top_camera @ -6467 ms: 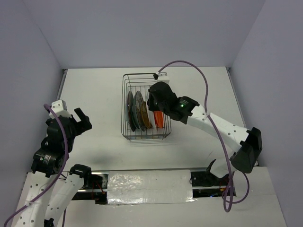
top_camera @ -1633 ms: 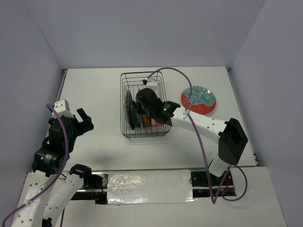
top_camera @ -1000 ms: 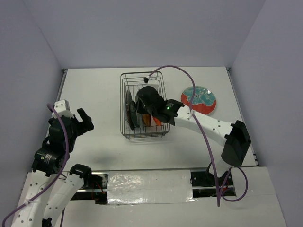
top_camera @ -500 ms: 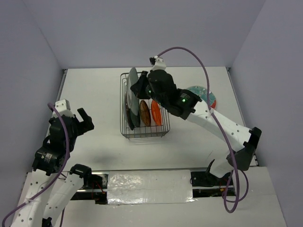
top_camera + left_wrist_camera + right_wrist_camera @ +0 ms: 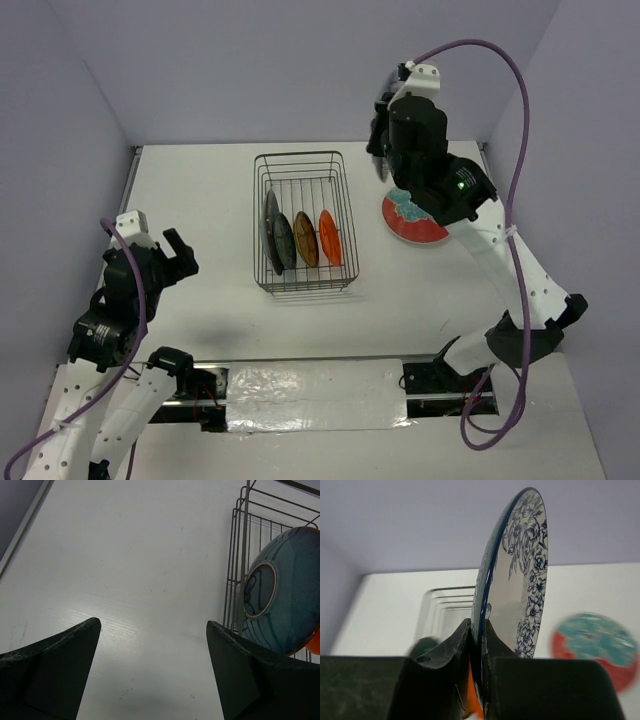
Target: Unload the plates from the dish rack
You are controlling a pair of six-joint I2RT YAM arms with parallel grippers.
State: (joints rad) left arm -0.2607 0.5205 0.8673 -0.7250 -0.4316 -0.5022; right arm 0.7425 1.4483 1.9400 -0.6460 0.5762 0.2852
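Note:
My right gripper [image 5: 477,626] is shut on the lower edge of a white plate with a blue flower pattern [image 5: 517,575], held upright and edge-on. From above, this gripper [image 5: 382,158] hangs high over the table, right of the dish rack [image 5: 300,155]. A teal plate with a red rim [image 5: 415,218] lies flat on the table below it. Several plates stand on edge in the rack, among them a dark teal one [image 5: 272,235], a brown one [image 5: 306,238] and an orange one [image 5: 329,237]. My left gripper [image 5: 170,250] is open, left of the rack.
The left wrist view shows bare white table between the open fingers [image 5: 55,665], with the rack's wire end [image 5: 243,555] and a large teal-blue plate [image 5: 285,595] at the right. Lilac walls [image 5: 300,60] close in the table on three sides.
My right gripper has lifted the flowered plate out of the rack and carried it up and to the right, over the teal and red plate. The left arm has stayed put.

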